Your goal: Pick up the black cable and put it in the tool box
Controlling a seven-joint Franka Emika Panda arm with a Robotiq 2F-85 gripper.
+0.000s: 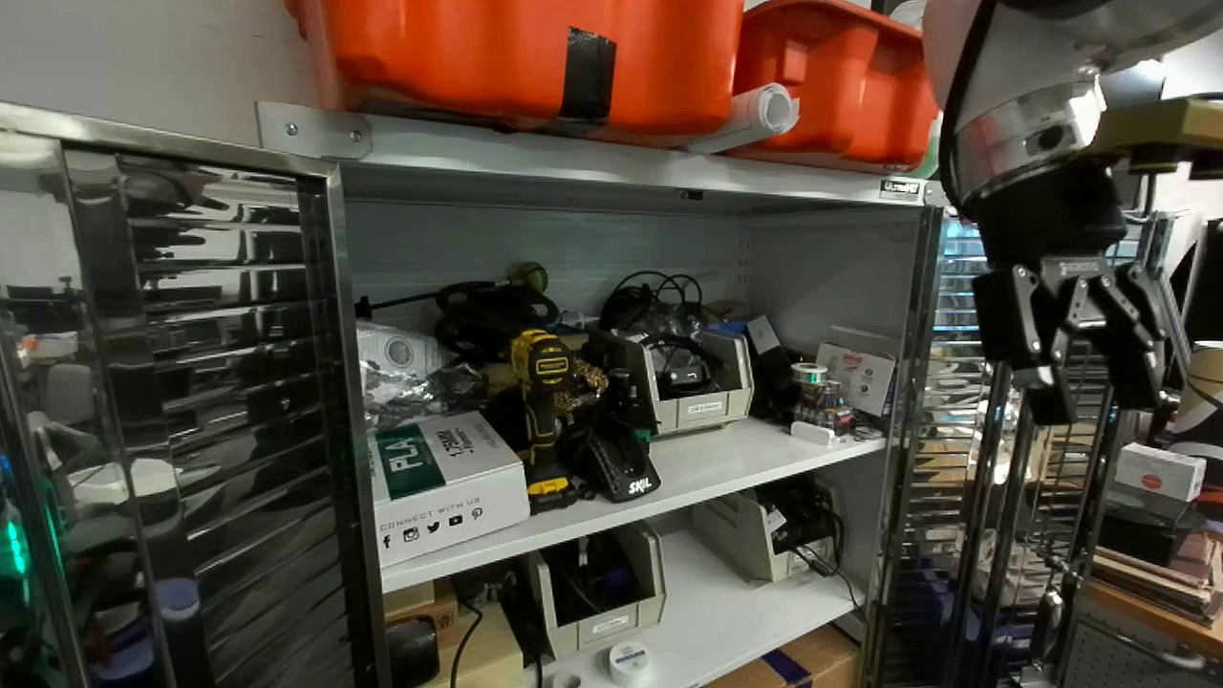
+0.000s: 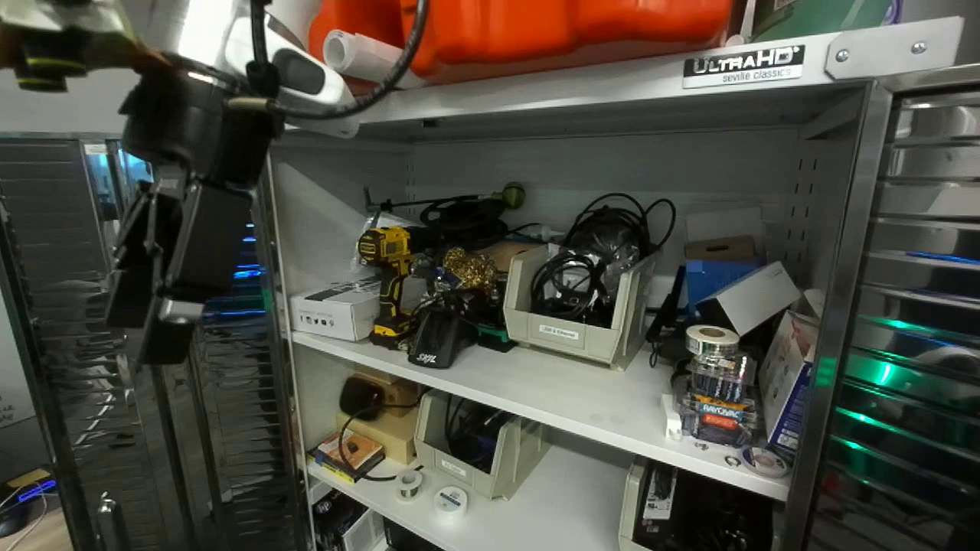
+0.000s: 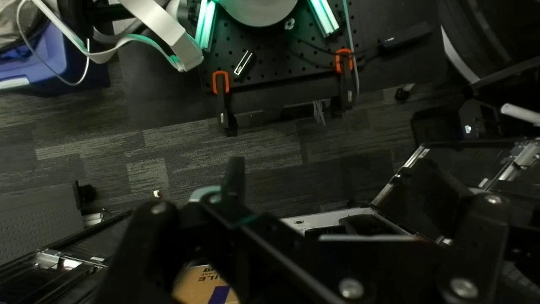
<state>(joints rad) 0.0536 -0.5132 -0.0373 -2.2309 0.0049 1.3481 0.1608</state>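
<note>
A black two-fingered gripper [image 1: 1095, 392], seen in both exterior views, hangs outside a white-shelved metal cabinet [image 1: 573, 158] with its tips pointing down; its fingers stand apart with a clear gap between them, well away from the small loose coil of thin black cord [image 2: 553, 295]; that coil lies in a light-grey, open-fronted plastic bin [image 2: 599, 343] on the white upper shelf [image 2: 566, 386], its top loop rising above the low front wall; a bigger tangle of black cords [image 2: 605, 226] rises just behind it; near the bin sits a black charger marked SKIL [image 2: 448, 333], and just beside that a yellow-and-black power drill [image 2: 390, 287] stands upright, close to a white cardboard box printed PLA [image 1: 449, 497]; on the shelf below, another light-grey plastic bin [image 2: 490, 486] holds dark, tangled things; bright orange plastic tubs [image 1: 516, 67] rest on top of the cabinet; the wrist view looks down on grey striped carpet [image 3: 190, 160] and a black perforated board [image 3: 274, 67], with black clamps [image 3: 222, 101], orange at one end, along its edge.
</note>
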